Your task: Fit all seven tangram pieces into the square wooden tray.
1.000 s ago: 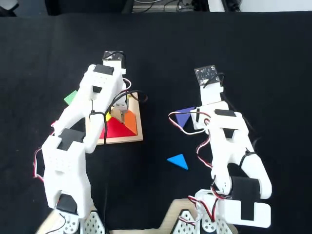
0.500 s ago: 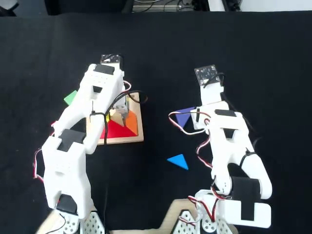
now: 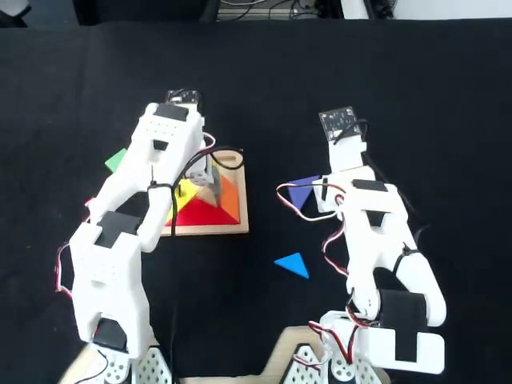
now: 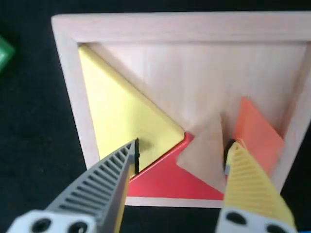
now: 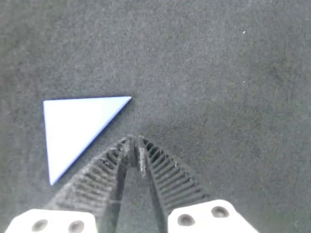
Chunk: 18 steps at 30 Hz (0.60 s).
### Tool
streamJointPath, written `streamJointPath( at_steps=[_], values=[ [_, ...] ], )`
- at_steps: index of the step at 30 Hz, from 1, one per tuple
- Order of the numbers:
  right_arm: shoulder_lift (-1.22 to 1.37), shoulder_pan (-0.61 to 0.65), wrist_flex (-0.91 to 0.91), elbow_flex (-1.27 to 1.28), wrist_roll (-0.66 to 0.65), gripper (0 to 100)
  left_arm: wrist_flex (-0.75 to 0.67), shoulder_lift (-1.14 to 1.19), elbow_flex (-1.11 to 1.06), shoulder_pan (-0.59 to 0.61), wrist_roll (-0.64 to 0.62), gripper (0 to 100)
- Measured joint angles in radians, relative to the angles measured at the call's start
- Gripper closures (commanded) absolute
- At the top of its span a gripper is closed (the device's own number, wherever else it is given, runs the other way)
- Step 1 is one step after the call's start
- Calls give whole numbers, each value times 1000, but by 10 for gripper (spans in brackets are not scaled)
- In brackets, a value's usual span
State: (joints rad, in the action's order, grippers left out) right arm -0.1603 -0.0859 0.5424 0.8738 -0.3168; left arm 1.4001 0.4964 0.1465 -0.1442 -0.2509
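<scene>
left gripper (image 4: 181, 153) hangs with fingers spread wide over the square wooden tray (image 4: 170, 25), which holds a yellow triangular piece (image 4: 116, 111), a red triangle (image 4: 165, 182), an orange piece (image 4: 257, 133) and a pale tan triangle (image 4: 206, 150). right gripper (image 5: 133, 145) is pinched together just beside the purple triangular piece (image 3: 302, 190) on the black cloth (image 3: 400, 80). a blue triangle (image 3: 292, 265) and a green piece (image 3: 117, 160) lie outside the tray.

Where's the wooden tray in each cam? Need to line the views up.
High view: wooden tray left of centre, partly under the left arm, left tool inside it.
Left wrist view: wooden tray spans the picture, left tool open above the pieces.
Right wrist view: faces black cloth and a pale triangle elsewhere on the table.
Shared landmark: yellow triangle against the tray wall.
</scene>
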Motion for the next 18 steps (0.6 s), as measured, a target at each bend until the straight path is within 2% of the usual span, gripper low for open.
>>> streamJointPath(
  at_steps=[9, 18],
  values=[
    [0, 0, 0, 0, 0, 987, 153, 0, 180, -5, 44, 701],
    [0, 0, 0, 0, 0, 987, 161, 0, 176, 15, 51, 702]
  ],
)
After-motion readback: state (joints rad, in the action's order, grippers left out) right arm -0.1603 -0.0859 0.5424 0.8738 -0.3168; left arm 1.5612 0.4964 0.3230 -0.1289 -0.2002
